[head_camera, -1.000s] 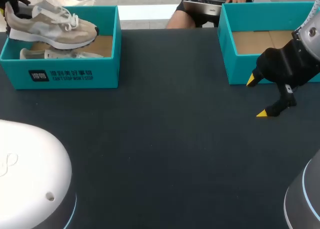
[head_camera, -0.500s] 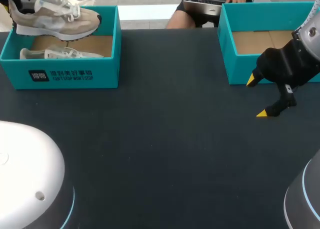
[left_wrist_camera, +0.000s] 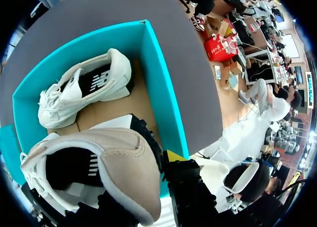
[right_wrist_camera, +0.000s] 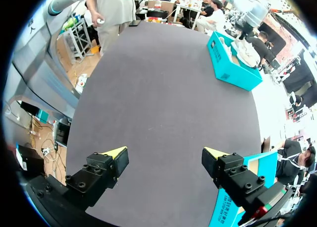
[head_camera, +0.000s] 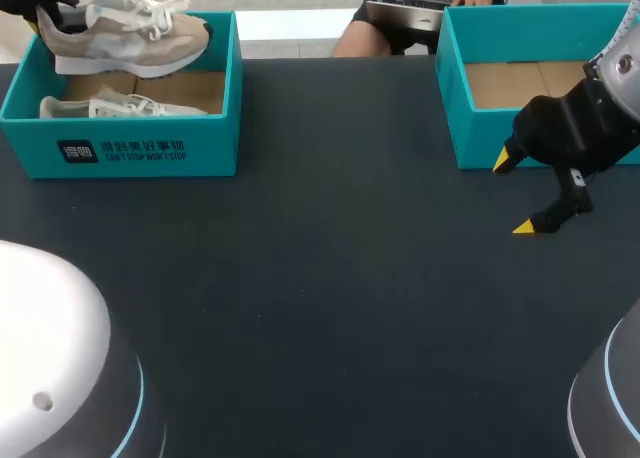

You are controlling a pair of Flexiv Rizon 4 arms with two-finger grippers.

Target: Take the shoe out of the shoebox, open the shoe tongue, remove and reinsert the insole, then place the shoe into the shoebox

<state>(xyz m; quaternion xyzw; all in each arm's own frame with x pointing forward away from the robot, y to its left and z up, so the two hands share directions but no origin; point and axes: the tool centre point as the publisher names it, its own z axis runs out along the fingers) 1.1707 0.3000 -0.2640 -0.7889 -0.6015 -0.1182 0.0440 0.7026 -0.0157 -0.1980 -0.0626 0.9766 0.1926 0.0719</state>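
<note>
A beige and white shoe (head_camera: 125, 38) hangs over the left teal shoebox (head_camera: 120, 153), with my left gripper (head_camera: 45, 13) shut on its heel at the box's far left corner. In the left wrist view the heel (left_wrist_camera: 119, 172) fills the space between the fingers of the left gripper (left_wrist_camera: 143, 187), one yellow tip showing beside it. A second shoe (head_camera: 120, 106) stands upright on the box floor (left_wrist_camera: 84, 93). My right gripper (head_camera: 512, 193) stands open over the table in front of the right box, with nothing between its fingers (right_wrist_camera: 165, 155).
A second teal shoebox (head_camera: 540, 128) stands at the back right, showing only its cardboard floor. Dark tabletop (head_camera: 330, 278) stretches between and in front of the two boxes. My arms' white bases sit at the near corners.
My left gripper has lowered the shoe a little over the left box and carried it a little to the right. The right arm has not moved.
</note>
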